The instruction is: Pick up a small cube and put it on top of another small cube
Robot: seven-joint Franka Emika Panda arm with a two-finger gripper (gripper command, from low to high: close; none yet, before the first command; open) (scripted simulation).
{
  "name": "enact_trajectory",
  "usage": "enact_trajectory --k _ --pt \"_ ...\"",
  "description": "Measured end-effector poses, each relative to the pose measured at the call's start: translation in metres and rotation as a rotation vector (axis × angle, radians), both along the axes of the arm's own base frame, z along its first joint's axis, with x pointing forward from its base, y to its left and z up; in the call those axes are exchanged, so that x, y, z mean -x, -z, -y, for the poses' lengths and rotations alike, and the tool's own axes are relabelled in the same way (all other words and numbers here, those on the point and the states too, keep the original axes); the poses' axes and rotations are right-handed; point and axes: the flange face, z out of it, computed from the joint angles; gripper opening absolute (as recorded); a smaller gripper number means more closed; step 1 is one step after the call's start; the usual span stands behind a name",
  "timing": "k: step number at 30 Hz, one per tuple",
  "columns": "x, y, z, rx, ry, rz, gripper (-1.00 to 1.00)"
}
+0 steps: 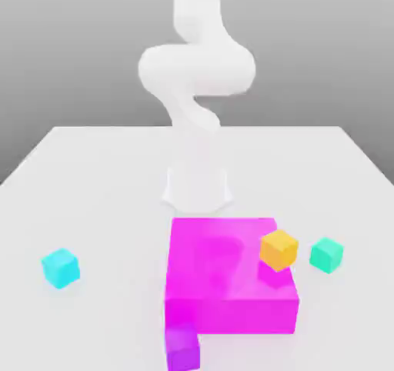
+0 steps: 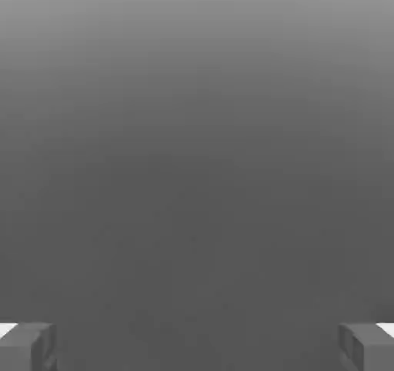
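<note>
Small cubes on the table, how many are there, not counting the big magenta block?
4. The cyan cube sits toward the exterior view's left, the mint-green cube right, the orange cube on the magenta block, the purple cube in front. Others may hide behind the block.

The arm point(image 1: 196, 77) is plain white all over, smooth and rounded, built of thick tubular links that swell into bulbous joints, with a wider flared collar low down. The tool point(image 2: 197, 346) ends in two blocky grey fingertips point(image 2: 27, 348), each with a white patch on its outer corner.
</note>
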Motion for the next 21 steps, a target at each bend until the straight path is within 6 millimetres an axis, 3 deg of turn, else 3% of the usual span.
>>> enact_trajectory --k 4,9,12,16,19,21 --pt "-0.034 0.099 -0.065 0.050 -0.118 -0.141 0.00" --pt "-0.030 0.224 -0.139 0.114 -0.271 -0.308 0.00" --pt "-0.005 0.299 -0.177 0.155 -0.371 -0.411 0.00" --pt "0.051 0.391 -0.213 0.211 -0.505 -0.546 0.00" --pt "0.105 0.449 -0.228 0.254 -0.610 -0.643 0.00" --pt "0.123 0.472 -0.232 0.264 -0.642 -0.674 0.00"
